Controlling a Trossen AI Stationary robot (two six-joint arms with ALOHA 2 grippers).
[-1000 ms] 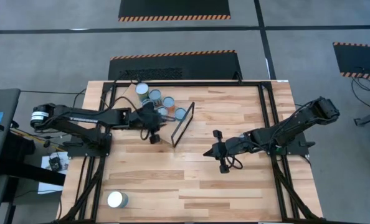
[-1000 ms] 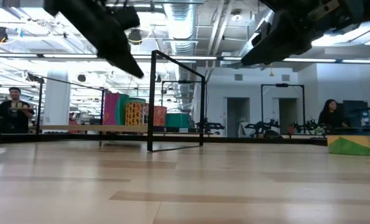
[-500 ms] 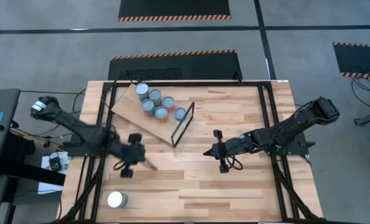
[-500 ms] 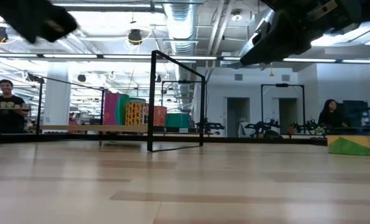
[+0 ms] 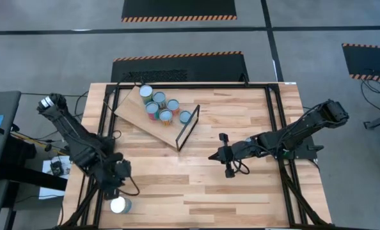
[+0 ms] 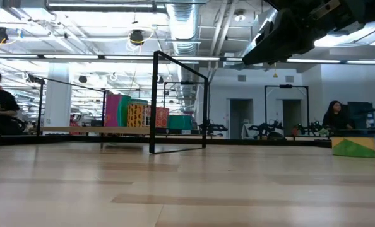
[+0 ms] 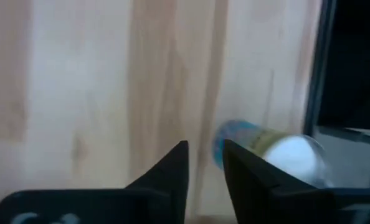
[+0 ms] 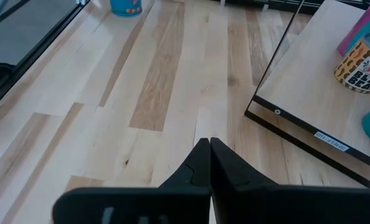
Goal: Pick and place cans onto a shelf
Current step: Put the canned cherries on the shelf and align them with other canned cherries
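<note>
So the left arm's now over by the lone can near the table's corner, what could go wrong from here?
The can stands close to the table's edge, so a glancing touch from the left gripper might knock it off. In the left wrist view the fingers stand only narrowly apart beside the can; they may be too narrow to straddle it. Six cans already crowd the tilted shelf; adding another could jostle them.

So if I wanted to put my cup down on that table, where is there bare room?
Bare planks lie between the lone can near the left gripper and the right gripper, and along the near edge of the tabletop. It is crowded on the shelf, where six cans cluster against its black frame.
</note>
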